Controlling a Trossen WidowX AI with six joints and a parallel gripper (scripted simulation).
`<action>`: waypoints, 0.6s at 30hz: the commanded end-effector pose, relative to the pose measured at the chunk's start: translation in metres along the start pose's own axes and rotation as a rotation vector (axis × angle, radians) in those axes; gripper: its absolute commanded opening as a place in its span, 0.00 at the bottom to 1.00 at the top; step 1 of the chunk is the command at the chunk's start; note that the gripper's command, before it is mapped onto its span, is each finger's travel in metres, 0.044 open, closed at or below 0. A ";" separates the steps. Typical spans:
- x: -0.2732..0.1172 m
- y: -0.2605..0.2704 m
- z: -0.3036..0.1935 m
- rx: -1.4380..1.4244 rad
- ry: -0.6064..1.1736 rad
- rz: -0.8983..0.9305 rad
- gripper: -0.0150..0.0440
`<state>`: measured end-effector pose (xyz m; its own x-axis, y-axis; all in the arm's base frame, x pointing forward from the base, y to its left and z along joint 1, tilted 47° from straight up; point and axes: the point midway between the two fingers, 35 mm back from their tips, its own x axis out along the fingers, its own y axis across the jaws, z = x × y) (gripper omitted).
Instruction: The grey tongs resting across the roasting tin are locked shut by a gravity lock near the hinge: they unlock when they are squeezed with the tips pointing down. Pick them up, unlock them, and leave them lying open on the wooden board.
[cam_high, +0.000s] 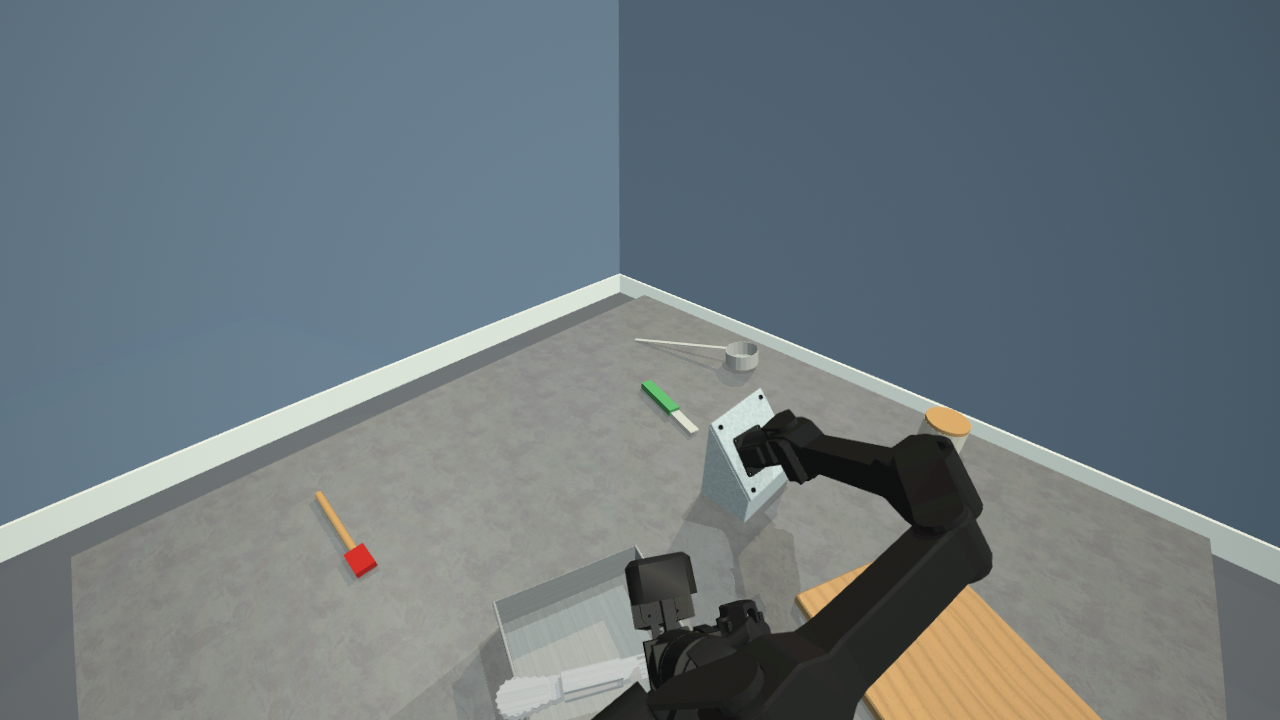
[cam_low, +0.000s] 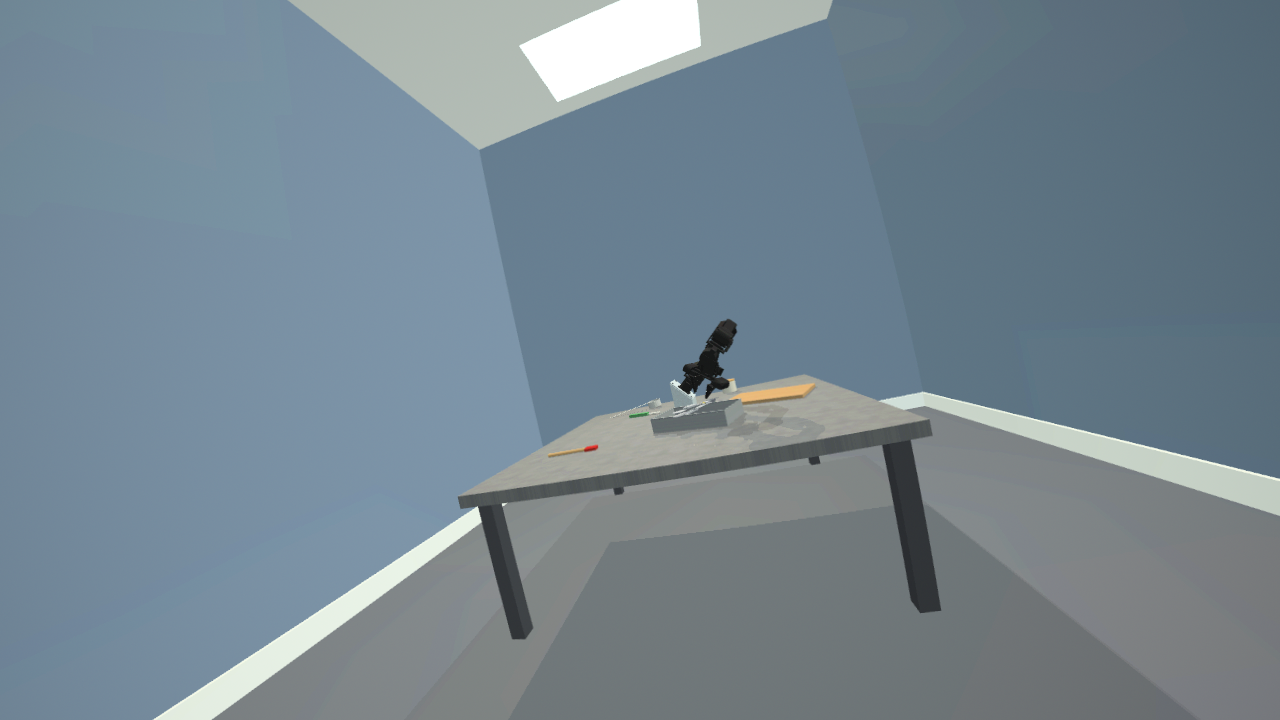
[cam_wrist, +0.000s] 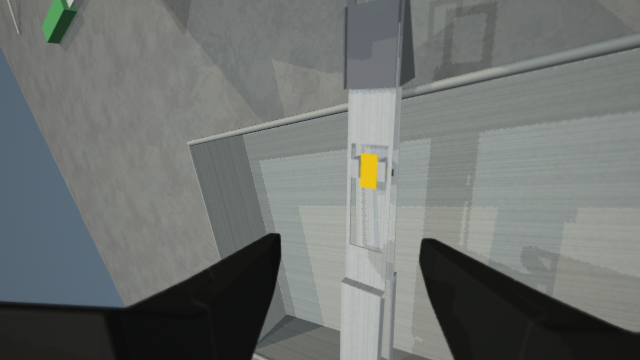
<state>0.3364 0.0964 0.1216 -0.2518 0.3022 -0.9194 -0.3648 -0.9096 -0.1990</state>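
The grey tongs (cam_high: 601, 682) (cam_wrist: 371, 116) lie across the roasting tin (cam_high: 572, 586) (cam_low: 689, 424) (cam_wrist: 300, 117), with their scalloped tips at the far left in the top view. The dark grey hinge end (cam_wrist: 372, 47) reaches past the tin's rim in the wrist view, and a yellow lock piece (cam_wrist: 369, 171) shows in the slot beside it. The arms are closed together. My gripper (cam_wrist: 349, 246) is open and empty above the tongs, its fingers either side of them in view with gaps on both sides. The fingers are hidden in the top view. The wooden board (cam_high: 984, 662) (cam_low: 774, 394) is to the right.
The arm's slanted base mount (cam_high: 751, 411) stands behind the tin. A red-headed mallet (cam_high: 360, 560) (cam_low: 590, 448) lies left, a green-handled spatula (cam_high: 660, 396) (cam_wrist: 59, 22) and a small pan (cam_high: 741, 356) at the back, a wooden-lidded jar (cam_high: 947, 420) at the back right.
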 end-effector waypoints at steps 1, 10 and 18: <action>-0.001 -0.004 -0.001 -0.043 -0.007 -0.017 0.69; -0.004 -0.009 -0.004 -0.043 -0.007 -0.018 0.69; 0.001 -0.010 -0.005 -0.043 -0.007 -0.018 0.69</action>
<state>0.3448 0.1011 0.1241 -0.2477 0.3181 -0.9151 -0.3359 -0.9142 -0.2269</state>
